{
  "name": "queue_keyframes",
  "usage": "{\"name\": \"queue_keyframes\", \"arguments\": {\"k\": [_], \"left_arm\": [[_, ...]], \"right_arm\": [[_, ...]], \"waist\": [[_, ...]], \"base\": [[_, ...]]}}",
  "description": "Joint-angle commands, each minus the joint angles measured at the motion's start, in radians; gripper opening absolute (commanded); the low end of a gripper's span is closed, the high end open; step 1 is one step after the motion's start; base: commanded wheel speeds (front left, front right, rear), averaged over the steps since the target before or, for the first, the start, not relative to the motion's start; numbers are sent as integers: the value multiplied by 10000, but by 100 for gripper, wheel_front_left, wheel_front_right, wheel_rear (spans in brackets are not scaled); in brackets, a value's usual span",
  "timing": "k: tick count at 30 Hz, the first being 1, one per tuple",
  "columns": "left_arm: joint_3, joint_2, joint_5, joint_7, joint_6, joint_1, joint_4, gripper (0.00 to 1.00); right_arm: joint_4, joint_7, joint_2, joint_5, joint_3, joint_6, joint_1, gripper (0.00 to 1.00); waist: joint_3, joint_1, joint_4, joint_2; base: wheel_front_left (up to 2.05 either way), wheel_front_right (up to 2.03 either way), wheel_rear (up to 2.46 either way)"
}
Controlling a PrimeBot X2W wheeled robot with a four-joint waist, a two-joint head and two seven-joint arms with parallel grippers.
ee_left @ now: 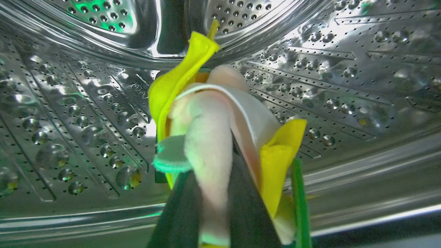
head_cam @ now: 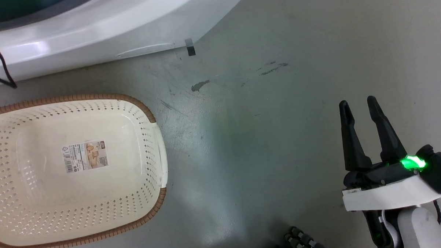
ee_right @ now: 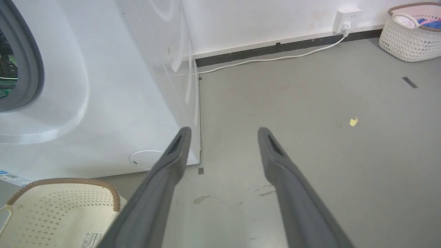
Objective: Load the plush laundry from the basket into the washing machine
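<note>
Looks like a laundry room, plain and bare. Has a big white washing machine (ee_right: 103, 86) at nine o'clock in the right wrist view, on a grey floor (ee_right: 310, 144) beside a white wall (ee_right: 258, 20). At one o'clock a wall socket (ee_right: 347, 15) with a white cable (ee_right: 268, 59); at two o'clock a white woven basket (ee_right: 406, 44) holding coloured clothes. In the head view, at eight o'clock, a cream plastic basket (head_cam: 142, 200). Small tape marks (ee_right: 409, 82) on the floor.
</note>
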Motion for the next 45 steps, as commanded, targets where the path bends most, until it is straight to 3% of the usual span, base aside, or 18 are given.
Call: {"name": "queue_keyframes", "arguments": {"k": [1,2,3,4,5,12,20,30,35,39,45], "left_arm": [[-40,-35,69,-22,64,-172,151,0],[-56,-65,62,-42,89,-206,297,0],[-77,-98,54,-89,98,-222,422,15],[-99,-124,47,-153,97,-231,532,88],[-117,-151,33,-241,94,-229,632,100],[-131,-434,-275,-1380,-55,295,1145,100],[-220,-1266,-971,-3446,-422,1961,1267,100],[-301,-2408,-1926,-5438,-559,5195,-408,100],[-338,-2821,-1880,-5644,-193,7467,-2485,100],[-370,-2956,-1446,-5675,482,9434,-4360,100],[-446,-3045,-980,-5680,1282,11822,-5869,100]], "right_arm": [[-29,-44,-14,-16,29,50,-189,100],[-30,-44,-14,-18,39,50,-202,100],[-28,-44,-14,-25,37,50,-210,100],[-24,-44,-14,-29,24,50,-219,100],[-21,-44,-14,-37,-5,50,-231,100],[-100,-44,-14,-411,-301,50,-295,100],[-147,-44,-14,-1277,-792,50,-150,100],[-245,-44,-14,-2378,-1207,50,404,100],[-247,-44,-14,-2612,-1103,50,894,100],[-231,-44,-14,-2652,-1067,50,1364,100],[-46,-44,-14,-2628,-955,50,2123,100]], "waist": [[28,-2,7,-1],[27,-2,14,-1],[17,-2,28,-1],[3,-2,46,-1],[-25,-2,76,-1],[-784,-2,519,-1],[-2661,-2,1556,-1],[-5041,-2,2779,-1],[-5940,-2,3230,-1],[-6435,-2,3497,-1],[-6916,-2,3811,-1]], "base": [[0,0,0],[0,0,0],[0,0,0],[0,0,0],[0,0,0],[0,0,0],[0,0,0],[0,0,0],[0,0,0],[0,0,0],[0,0,0]]}}
